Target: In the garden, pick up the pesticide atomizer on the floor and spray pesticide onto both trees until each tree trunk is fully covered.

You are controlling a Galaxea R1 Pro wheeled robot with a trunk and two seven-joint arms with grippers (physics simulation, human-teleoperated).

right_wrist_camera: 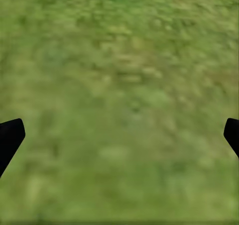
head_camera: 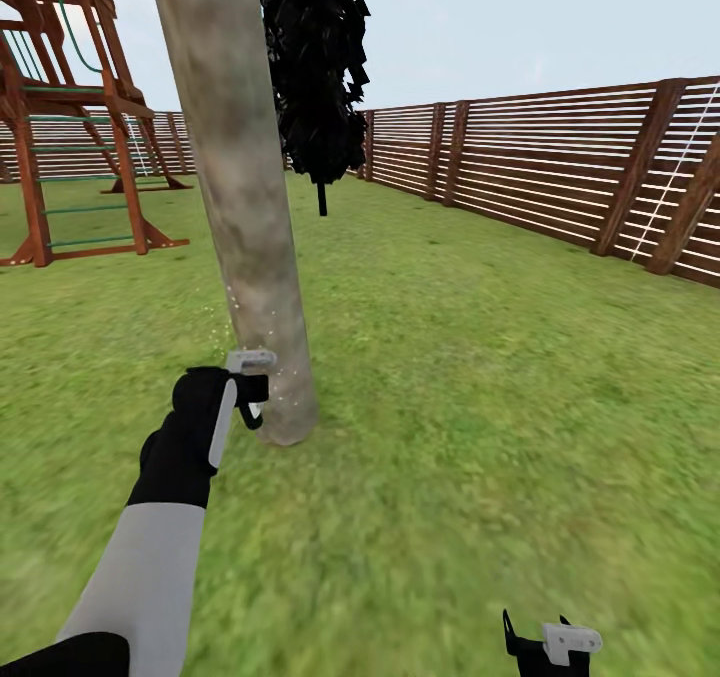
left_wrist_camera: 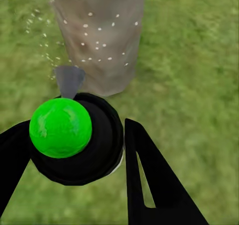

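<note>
The tree trunk (head_camera: 240, 207), thick and pale grey-beige, rises from the grass just ahead of my left arm. My left gripper (head_camera: 250, 402) is shut on the pesticide atomizer (head_camera: 250, 360) right beside the trunk's base. In the left wrist view the pesticide atomizer (left_wrist_camera: 74, 140) is a dark round bottle with a bright green cap, held between the black fingers (left_wrist_camera: 154, 185) of my left gripper (left_wrist_camera: 77, 130). Its grey nozzle (left_wrist_camera: 69, 80) points at the tree trunk (left_wrist_camera: 99, 35), and white droplets speckle the bark. My right gripper (head_camera: 540, 637) hangs low and open (right_wrist_camera: 119, 135) over bare grass.
A red-brown slat fence (head_camera: 560, 167) runs along the right and back. A wooden play frame (head_camera: 70, 117) stands at far left. A dark-leaved tree (head_camera: 315, 67) stands behind the trunk. Open lawn (head_camera: 480, 377) spreads to the right.
</note>
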